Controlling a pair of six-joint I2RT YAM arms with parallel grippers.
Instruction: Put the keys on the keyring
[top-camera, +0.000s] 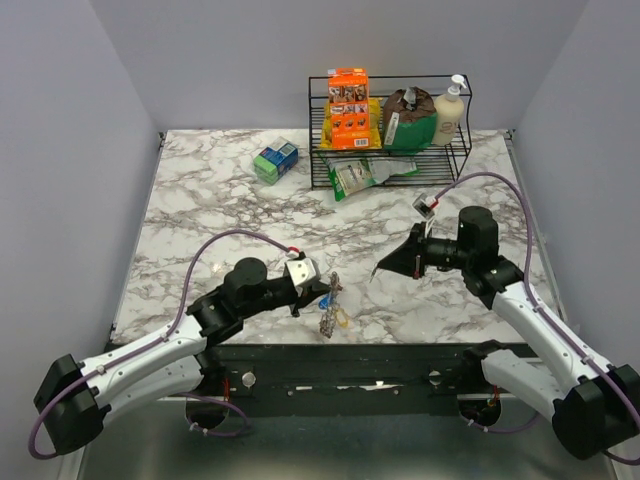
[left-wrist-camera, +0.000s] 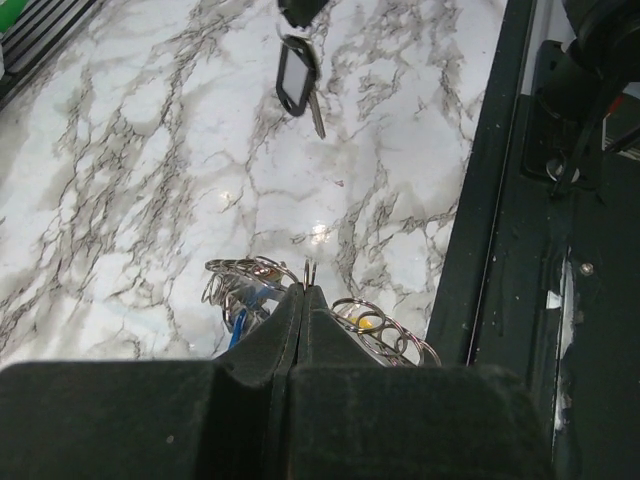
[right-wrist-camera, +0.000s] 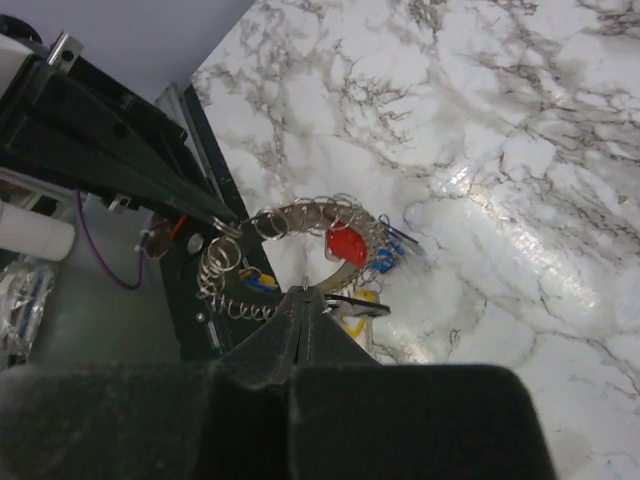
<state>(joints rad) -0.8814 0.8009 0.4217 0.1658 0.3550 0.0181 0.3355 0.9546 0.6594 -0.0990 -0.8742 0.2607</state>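
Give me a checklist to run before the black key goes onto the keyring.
1. Left gripper shut on the keyring: ok.
2. Right gripper shut on the black key: ok; the key dangles from its tip.
3. Black key threaded on the keyring: not ok; the two are apart.
4. Keyring's open end exposed and facing the black key: cannot tell.
5. Red key and blue key at the keyring, out of the threading path: cannot tell.
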